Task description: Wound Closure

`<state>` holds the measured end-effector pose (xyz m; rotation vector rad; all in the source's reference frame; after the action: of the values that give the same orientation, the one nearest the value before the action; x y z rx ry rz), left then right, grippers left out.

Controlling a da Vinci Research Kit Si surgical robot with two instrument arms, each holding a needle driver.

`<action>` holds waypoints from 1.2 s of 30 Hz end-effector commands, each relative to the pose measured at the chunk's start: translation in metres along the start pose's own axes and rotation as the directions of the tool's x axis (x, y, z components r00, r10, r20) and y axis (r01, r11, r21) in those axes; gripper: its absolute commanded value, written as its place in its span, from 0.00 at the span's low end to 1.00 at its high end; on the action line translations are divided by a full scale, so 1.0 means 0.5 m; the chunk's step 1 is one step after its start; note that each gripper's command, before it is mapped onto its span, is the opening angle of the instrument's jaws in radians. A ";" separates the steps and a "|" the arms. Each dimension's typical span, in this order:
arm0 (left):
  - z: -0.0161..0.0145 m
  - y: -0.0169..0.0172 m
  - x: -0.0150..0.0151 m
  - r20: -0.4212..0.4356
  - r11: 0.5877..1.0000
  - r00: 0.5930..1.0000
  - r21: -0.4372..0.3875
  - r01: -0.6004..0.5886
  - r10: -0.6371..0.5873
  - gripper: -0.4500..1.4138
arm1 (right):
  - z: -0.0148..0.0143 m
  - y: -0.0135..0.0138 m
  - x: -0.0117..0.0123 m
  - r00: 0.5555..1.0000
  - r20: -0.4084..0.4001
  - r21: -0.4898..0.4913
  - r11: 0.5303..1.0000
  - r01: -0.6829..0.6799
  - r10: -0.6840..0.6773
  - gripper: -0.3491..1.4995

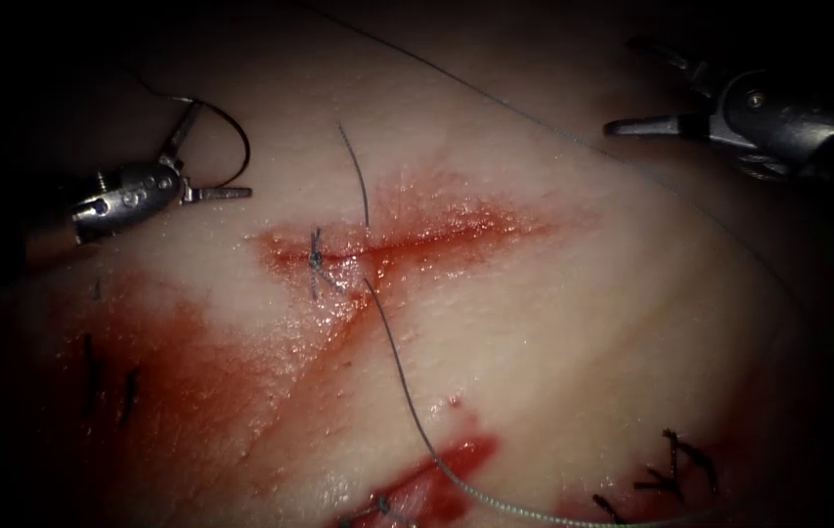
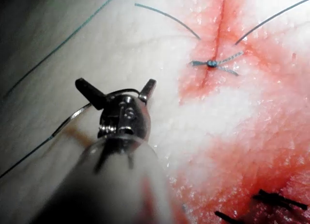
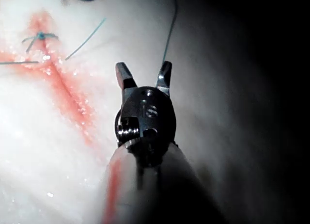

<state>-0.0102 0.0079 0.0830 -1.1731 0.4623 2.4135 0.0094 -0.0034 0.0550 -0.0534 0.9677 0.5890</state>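
Now | left tool (image 1: 203,156) spread, needle (image 1: 231,142) seemingly between jaws | right tool (image 1: 646,88) spread, empty

— What can't you make out?

— The left tool (image 1: 203,154) has its shaft cut off by the endoscope view's left edge. The curved needle (image 1: 231,137) sits by its jaws, yet whether a jaw touches it is too fine to tell.

— And the right tool (image 1: 666,93)?

— Its upper jaw fades into the dark, and its body runs into shadow at the right.

— The thread (image 1: 407,391)?

— It leaves the bottom edge; its thin far strand vanishes into the dark at top and right.

— The tissue (image 1: 573,323)?

— Its edges are lost in darkness, and the dark stitches (image 1: 676,464) at bottom right are partly cut off.
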 end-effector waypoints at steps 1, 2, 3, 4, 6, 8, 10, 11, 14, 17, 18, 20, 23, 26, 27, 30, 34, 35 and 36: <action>0.0010 -0.0003 0.0007 0.003 1.000 1.000 0.001 0.000 0.000 0.80 | 0.0059 -0.0009 -0.0009 0.998 -0.008 0.030 0.998 -0.062 0.063 0.89; -0.0004 0.0002 0.0013 0.017 1.000 1.000 -0.009 0.002 -0.002 0.79 | 0.0090 -0.0016 -0.0029 0.993 -0.036 0.085 0.990 -0.112 0.116 0.79; -0.0014 0.0006 0.0016 0.031 1.000 0.999 -0.020 0.009 -0.008 0.79 | 0.0112 -0.0022 -0.0042 0.986 -0.046 0.108 0.982 -0.154 0.160 0.78; -0.0014 0.0006 0.0016 0.031 1.000 0.999 -0.020 0.009 -0.008 0.79 | 0.0112 -0.0022 -0.0042 0.986 -0.046 0.108 0.982 -0.154 0.160 0.78; -0.0039 0.0018 0.0019 0.070 0.999 0.997 -0.045 0.022 -0.019 0.83 | 0.0161 -0.0035 -0.0073 0.971 -0.062 0.151 0.964 -0.220 0.231 0.78; -0.0053 0.0026 0.0022 0.087 0.998 0.996 -0.052 0.028 -0.024 0.84 | 0.0199 -0.0045 -0.0095 0.961 -0.055 0.183 0.949 -0.256 0.270 0.80; -0.0075 0.0046 0.0030 0.100 0.998 0.994 -0.043 0.040 -0.036 0.80 | 0.0250 -0.0059 -0.0122 0.941 -0.045 0.223 0.921 -0.318 0.336 0.81; -0.0081 0.0053 0.0034 0.103 0.998 0.994 -0.039 0.041 -0.037 0.77 | 0.0265 -0.0062 -0.0128 0.932 -0.037 0.235 0.909 -0.344 0.362 0.81; -0.0097 0.0081 0.0050 0.098 0.998 0.994 -0.044 0.047 -0.042 0.74 | 0.0314 -0.0068 -0.0145 0.905 -0.024 0.255 0.878 -0.405 0.424 0.81; -0.0110 0.0150 0.0083 0.057 0.995 0.997 -0.082 0.064 -0.059 0.68 | 0.0389 -0.0076 -0.0160 0.853 0.013 0.256 0.823 -0.507 0.521 0.83; -0.0111 0.0166 0.0089 0.044 0.994 0.997 -0.092 0.065 -0.061 0.67 | 0.0400 -0.0077 -0.0163 0.848 0.015 0.250 0.820 -0.515 0.529 0.82; -0.0113 0.0202 0.0101 0.029 0.991 0.997 -0.109 0.072 -0.069 0.63 | 0.0424 -0.0079 -0.0171 0.843 0.030 0.236 0.816 -0.528 0.537 0.82; -0.0111 0.0234 0.0110 0.024 0.988 0.997 -0.131 0.082 -0.079 0.62 | 0.0442 -0.0083 -0.0179 0.828 0.048 0.228 0.801 -0.553 0.558 0.81; -0.0100 0.0329 0.0123 -0.009 0.981 0.996 -0.171 0.090 -0.093 0.59 | 0.0479 -0.0096 -0.0207 0.805 0.067 0.243 0.773 -0.586 0.589 0.77; -0.0097 0.0346 0.0123 -0.016 0.981 0.995 -0.173 0.092 -0.096 0.58 | 0.0485 -0.0099 -0.0213 0.798 0.069 0.248 0.765 -0.595 0.598 0.78; -0.0077 0.0426 0.0116 -0.043 0.984 0.996 -0.164 0.069 -0.077 0.53 | 0.0512 -0.0106 -0.0234 0.793 0.079 0.270 0.753 -0.600 0.604 0.77; -0.0078 0.0470 0.0111 -0.055 0.986 0.996 -0.157 0.055 -0.064 0.49 | 0.0529 -0.0118 -0.0228 0.789 0.090 0.296 0.740 -0.604 0.608 0.69; -0.0078 0.0470 0.0111 -0.055 0.986 0.996 -0.157 0.055 -0.064 0.49 | 0.0529 -0.0118 -0.0228 0.789 0.090 0.296 0.740 -0.604 0.608 0.69; -0.0083 0.0477 0.0116 -0.055 0.986 0.996 -0.157 0.055 -0.064 0.47 | 0.0535 -0.0126 -0.0224 0.791 0.092 0.305 0.739 -0.601 0.605 0.61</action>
<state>-0.0221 -0.0138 0.0780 -1.3074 0.2539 2.4040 0.0270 -0.0064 0.0777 0.5798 1.0804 1.0274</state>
